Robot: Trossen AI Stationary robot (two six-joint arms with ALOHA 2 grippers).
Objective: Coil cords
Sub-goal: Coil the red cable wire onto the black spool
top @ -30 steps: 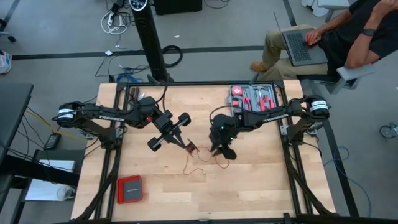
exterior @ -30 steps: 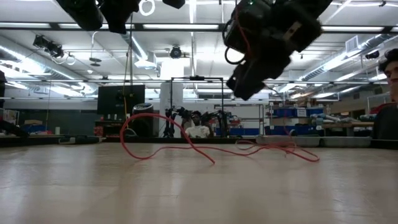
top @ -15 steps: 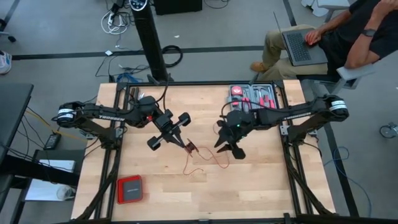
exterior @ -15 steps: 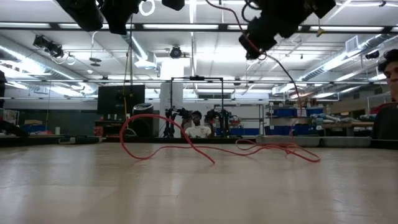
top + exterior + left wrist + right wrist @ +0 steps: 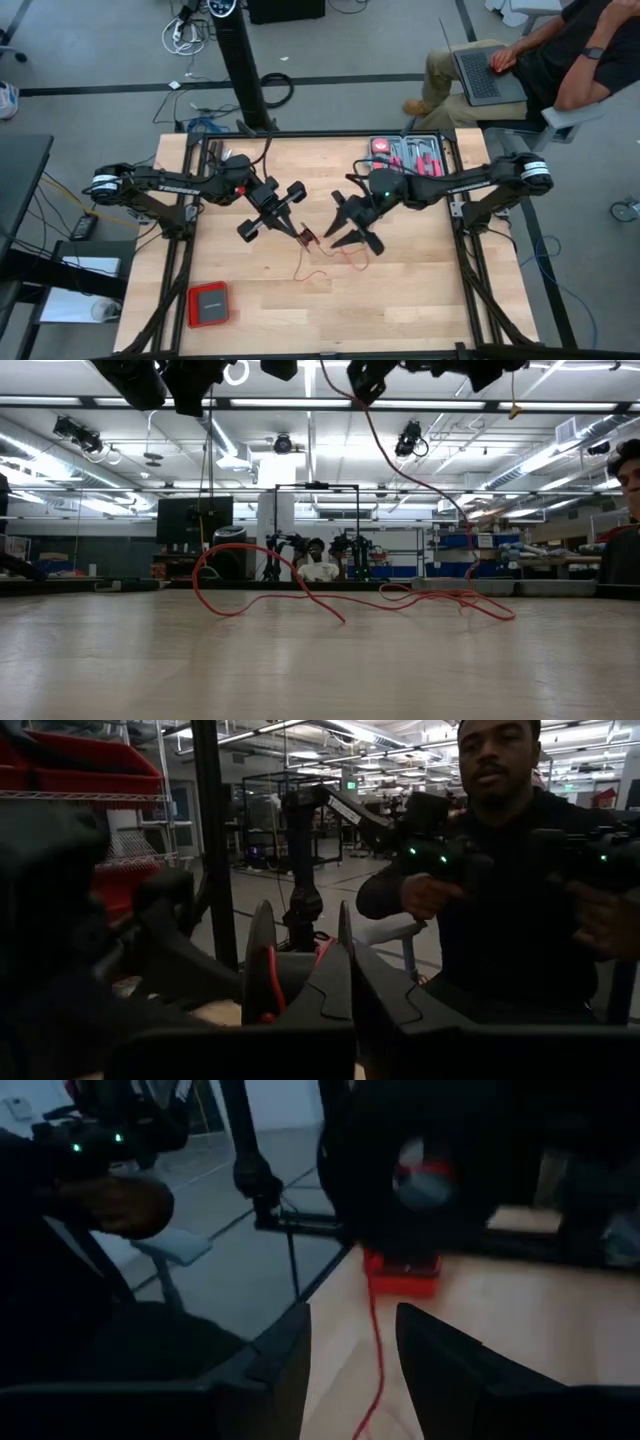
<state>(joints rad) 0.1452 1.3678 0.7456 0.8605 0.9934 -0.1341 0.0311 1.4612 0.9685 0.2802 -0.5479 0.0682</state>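
While the wooden table (image 5: 420, 290) fills the high view, the two dark arms are shown converging on its middle — the left arm from one side, the right arm from the other. The grey tool tray (image 5: 408, 157) is seen at the far edge on the right arm's side, and the flat red box (image 5: 209, 303) near the front corner on the left arm's side. The left gripper (image 5: 297, 232) is clenched on the rim of a spool of the red cord (image 5: 322, 262), which is lifted there and otherwise trails in loose bends on the table between the grippers. The right gripper (image 5: 348, 226) hangs well above the table with fingers part open; in the right wrist view the cord (image 5: 372, 1360) runs between them, and in the low view a strand rises toward the arms, so a hold cannot be ruled out. The loop is judged best formed if the held spool is kept fixed while slack is gathered close to it — tension kept low so the thin wire is not kinked
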